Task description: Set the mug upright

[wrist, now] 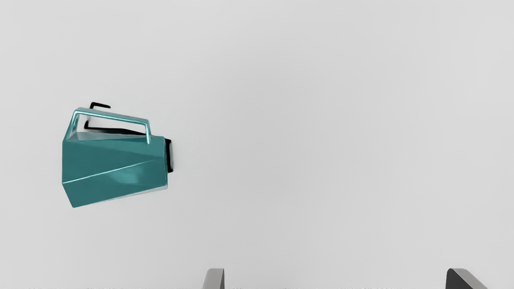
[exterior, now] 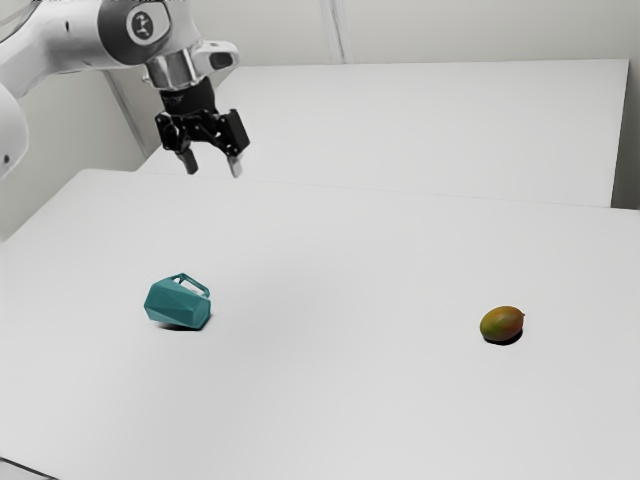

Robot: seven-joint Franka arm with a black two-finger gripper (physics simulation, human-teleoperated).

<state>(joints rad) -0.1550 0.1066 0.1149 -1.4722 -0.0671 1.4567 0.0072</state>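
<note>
- Fruit, 1 piece (exterior: 502, 323): mango-like, green to orange-red; on the worktop (exterior: 340, 400), well apart from the mug, toward the exterior view's right.
- Mug (exterior: 178, 303), 1, teal, faceted: on its side on the worktop, not upright. Broader end toward the exterior view's left, narrower end toward its right; handle (wrist: 112, 114) along the body's flank. Which end is the mouth cannot be told.
- Pincer (exterior: 213, 168), 1, black, 2 fingers: wide open, holding nothing; raised above the worktop, well clear of the mug.
- Arm (exterior: 70, 40), 1, white: enters from the exterior view's upper left.
- Step in hand, as judged: the approach to the fallen mug.
- Next move, as judged: shift over the mug, descend with fingers astride body or handle, close firmly, then lift and tip it onto its base. Smooth, slanting facets may slip.
</note>
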